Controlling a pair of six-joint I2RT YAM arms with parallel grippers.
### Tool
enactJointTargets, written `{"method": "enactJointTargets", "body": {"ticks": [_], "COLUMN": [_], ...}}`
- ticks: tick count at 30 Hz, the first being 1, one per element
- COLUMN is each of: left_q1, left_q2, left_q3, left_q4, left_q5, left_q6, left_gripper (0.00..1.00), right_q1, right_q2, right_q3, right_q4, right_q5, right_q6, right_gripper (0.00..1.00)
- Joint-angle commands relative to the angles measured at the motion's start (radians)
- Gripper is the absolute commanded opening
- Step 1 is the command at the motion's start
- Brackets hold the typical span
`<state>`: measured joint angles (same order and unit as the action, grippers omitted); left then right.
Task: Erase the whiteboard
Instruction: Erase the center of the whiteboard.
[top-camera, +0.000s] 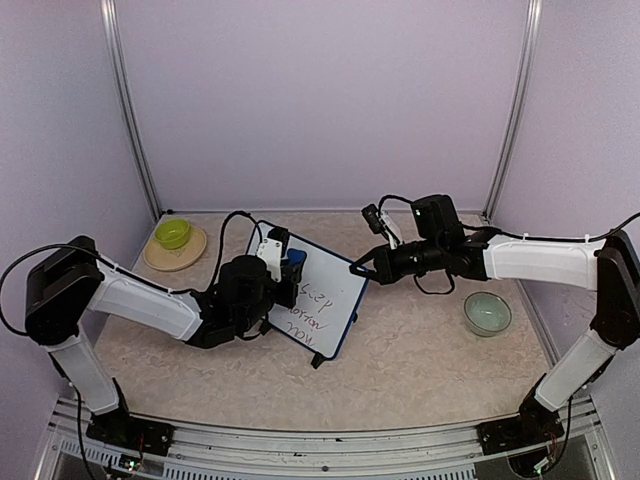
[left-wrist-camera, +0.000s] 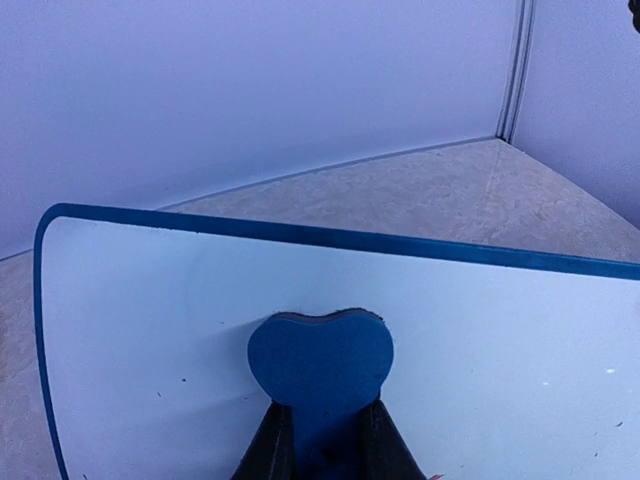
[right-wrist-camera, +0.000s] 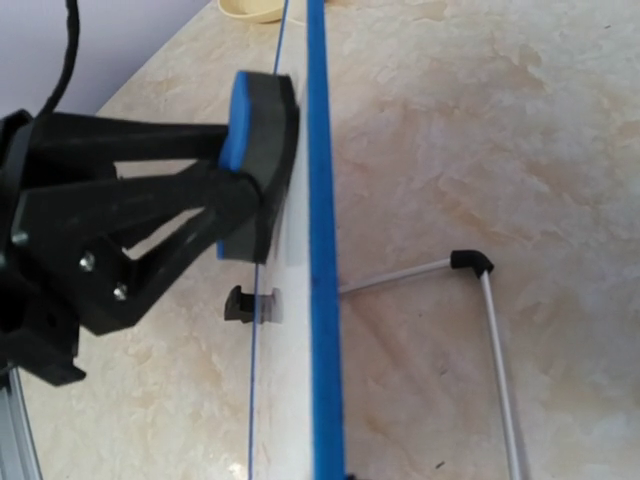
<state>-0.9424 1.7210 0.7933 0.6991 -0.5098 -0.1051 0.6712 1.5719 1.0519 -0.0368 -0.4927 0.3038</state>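
Jaws of L gripper (left-wrist-camera: 325, 445) clamp eraser (left-wrist-camera: 320, 360); whiteboard (top-camera: 338, 285) writing illegible.

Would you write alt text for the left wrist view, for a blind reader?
The left gripper holds a blue heart-shaped eraser against the whiteboard, whose visible surface is blank. Beyond its blue edge lie a beige table and lilac walls.

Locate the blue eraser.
The blue eraser sits left of centre in the top view, clamped in the left gripper and pressed against the whiteboard, just above its handwriting.
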Motion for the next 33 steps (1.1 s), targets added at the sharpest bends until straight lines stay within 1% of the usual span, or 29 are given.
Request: {"method": "enactJointTargets", "body": {"ticks": [1,6,10,12,17,23,27,33], "left_q1": [0.04,0.123,0.141,0.128,0.055,-0.02,-0.053,-0.104], "left_q2": [-0.034,-0.023,0.004,0.016,0.06,0.099,0.105,0.097], "left_q3": [-0.07,-0.11,-0.11,-0.103,-0.057,-0.038,-0.03,-0.029], "left_q4": [0.008,0.0,-0.014,-0.008,0.018,0.089,0.109,0.129], "left_q5": [0.008,-0.067,-0.09,-0.084,-0.086,-0.069,-0.043,-0.056], "left_q6": [-0.066,-0.106,-0.119,-0.123,-0.11,-0.114,-0.124,-0.114], "left_gripper": [0.16,0.16,0.16,0.16,0.16,0.16,0.16,0.16], "right_q1": [0.039,0.039,0.04,0.041,0.043,0.045,0.045,0.045], "right_q2": [0.017,0.009,0.007,0.01,0.017,0.014,0.012,0.016], "right_q3": [-0.051,-0.058,-0.061,-0.061,-0.05,-0.05,-0.058,-0.057], "right_q4": [-0.101,-0.099,-0.093,-0.092,-0.097,-0.102,-0.1,-0.094], "right_q5": [-0.046,-0.044,-0.046,-0.046,-0.046,-0.04,-0.038,-0.04], "right_q6": [-0.103,-0.1,-0.093,-0.093,-0.093,-0.093,-0.092,-0.093], "right_gripper": [0.0,0.0,0.0,0.0,0.0,0.0,0.0,0.0]}}
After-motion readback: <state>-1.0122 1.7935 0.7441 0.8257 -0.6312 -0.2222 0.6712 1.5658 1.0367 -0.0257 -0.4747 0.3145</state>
